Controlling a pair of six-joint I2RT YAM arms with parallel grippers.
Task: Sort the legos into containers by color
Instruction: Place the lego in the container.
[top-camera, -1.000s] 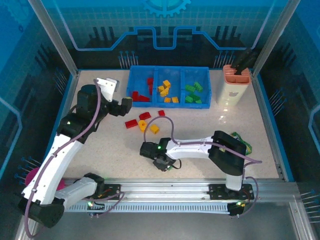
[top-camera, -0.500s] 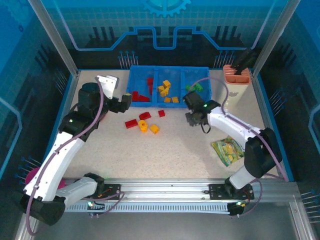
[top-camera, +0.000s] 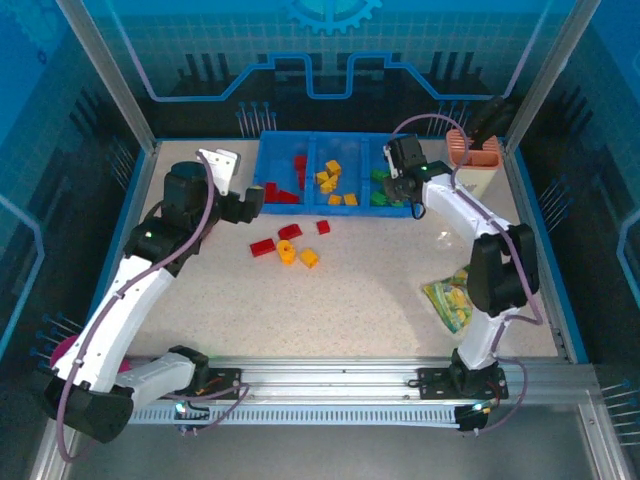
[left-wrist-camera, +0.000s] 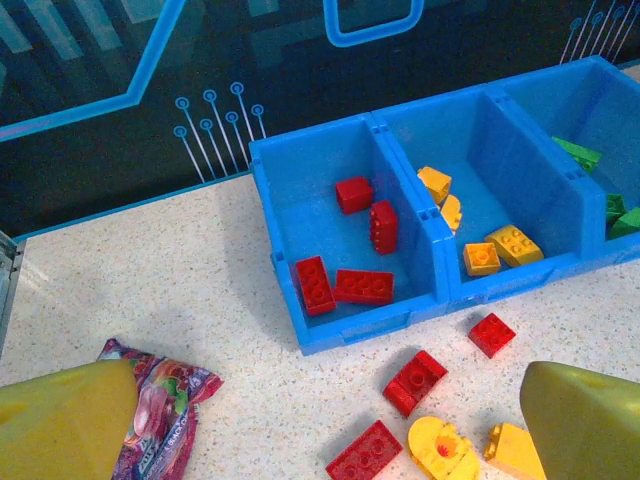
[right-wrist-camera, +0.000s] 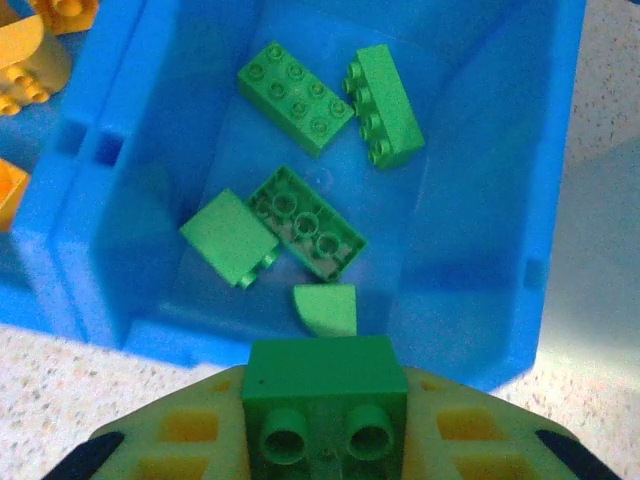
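Speckled tabletop (right-wrist-camera: 612, 100), glossy bin (right-wrist-camera: 556, 150), studded green brick (right-wrist-camera: 325, 400)

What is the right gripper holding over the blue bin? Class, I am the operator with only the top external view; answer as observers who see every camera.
Observer: The right gripper is shut on a green lego, with two studs facing the wrist camera.
Operator: What lies beneath it?
Observer: The green compartment, with five loose green legos on its floor, one of them upside down.
Operator: And the left gripper?
Observer: The left gripper is open, and a pink snack packet lies on the table beside one of its fingers.
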